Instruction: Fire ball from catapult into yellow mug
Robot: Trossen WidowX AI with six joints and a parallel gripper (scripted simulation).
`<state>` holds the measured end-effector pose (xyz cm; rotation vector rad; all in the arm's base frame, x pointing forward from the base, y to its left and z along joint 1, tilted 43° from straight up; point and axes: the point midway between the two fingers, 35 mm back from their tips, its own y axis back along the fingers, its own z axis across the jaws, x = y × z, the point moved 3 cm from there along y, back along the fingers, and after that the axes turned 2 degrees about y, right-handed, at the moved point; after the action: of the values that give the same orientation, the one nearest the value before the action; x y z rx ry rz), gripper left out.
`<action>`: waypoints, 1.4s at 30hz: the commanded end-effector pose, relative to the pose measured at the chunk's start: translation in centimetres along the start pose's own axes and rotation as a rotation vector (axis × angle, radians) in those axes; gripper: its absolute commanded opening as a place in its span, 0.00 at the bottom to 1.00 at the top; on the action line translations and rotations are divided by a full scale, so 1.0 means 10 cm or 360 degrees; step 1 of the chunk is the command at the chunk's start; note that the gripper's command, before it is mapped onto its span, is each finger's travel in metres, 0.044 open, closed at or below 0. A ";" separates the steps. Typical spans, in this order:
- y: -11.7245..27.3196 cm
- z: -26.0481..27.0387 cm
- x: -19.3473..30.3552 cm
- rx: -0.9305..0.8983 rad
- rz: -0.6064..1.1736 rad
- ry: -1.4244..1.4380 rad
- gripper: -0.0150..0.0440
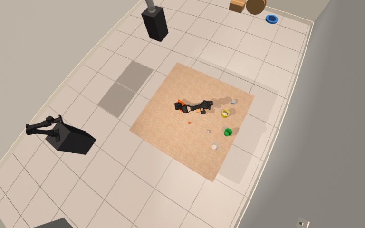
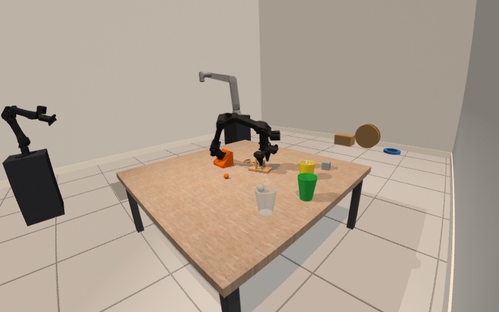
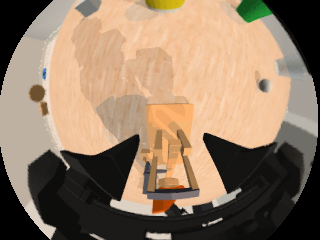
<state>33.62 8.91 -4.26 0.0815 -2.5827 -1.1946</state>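
The wooden catapult (image 1: 198, 110) (image 2: 256, 169) (image 3: 170, 116) stands on the table, its base end toward the yellow mug (image 1: 225, 116) (image 2: 306, 168) (image 3: 165, 4). A dark bar (image 3: 172, 193) crosses its uprights in the wrist view. A small orange ball (image 1: 188, 122) (image 2: 225, 175) lies on the table beside the catapult, apart from it. A grey ball (image 1: 207, 131) (image 3: 265, 85) lies farther toward the clear cup. My gripper (image 2: 264, 162) (image 3: 172, 136) is open and empty, pointing down with its fingers on either side of the catapult. The dark bar partly hides the throwing arm's far end.
A green cup (image 1: 227, 132) (image 2: 307, 188) (image 3: 252, 10) and a clear cup (image 1: 215, 146) (image 2: 265, 201) stand near the table's edge. A grey cube (image 1: 233, 101) (image 2: 326, 165) (image 3: 88, 7) sits near the mug. The orange mount (image 2: 225, 159) is at my arm's base.
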 end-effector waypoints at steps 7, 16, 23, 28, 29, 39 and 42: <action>-0.19 0.01 0.03 0.0012 0.0015 0.0017 1.00; -0.18 0.00 0.02 0.0004 0.0006 0.0002 0.91; -0.18 0.00 0.02 0.0004 0.0006 0.0002 0.60; -0.18 0.00 0.02 0.0004 0.0006 0.0002 0.48; -0.18 0.00 0.02 0.0004 0.0006 0.0002 0.47; 0.32 0.01 0.01 -0.0001 0.0006 0.0004 0.25; 0.30 0.01 0.01 0.0001 0.0008 0.0008 0.25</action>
<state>33.40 10.63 -2.73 0.0731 -2.5700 -1.1713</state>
